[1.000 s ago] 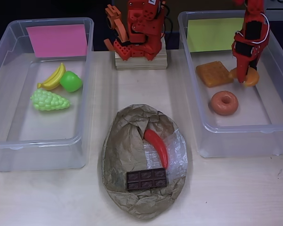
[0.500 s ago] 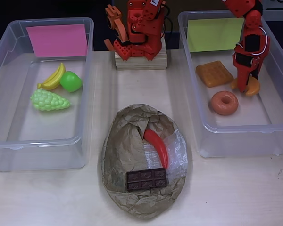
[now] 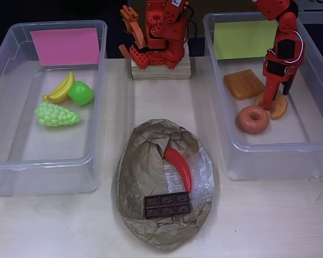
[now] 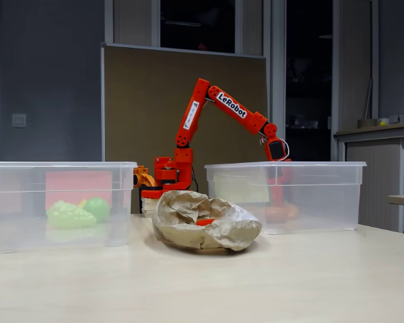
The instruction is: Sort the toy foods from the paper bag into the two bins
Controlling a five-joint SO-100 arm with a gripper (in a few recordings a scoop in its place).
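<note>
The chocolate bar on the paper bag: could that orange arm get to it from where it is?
Probably yes. The chocolate bar lies uncovered on the paper bag, nothing over it; the gripper must first lift out of the right bin.

A brown board (image 4: 148, 101) stands behind the pale wooden table (image 4: 256, 282).

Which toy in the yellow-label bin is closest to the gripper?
The croissant: the gripper is right at it, fingers down against its left end. The donut lies just beside it toward the front; the waffle sits further back.
</note>
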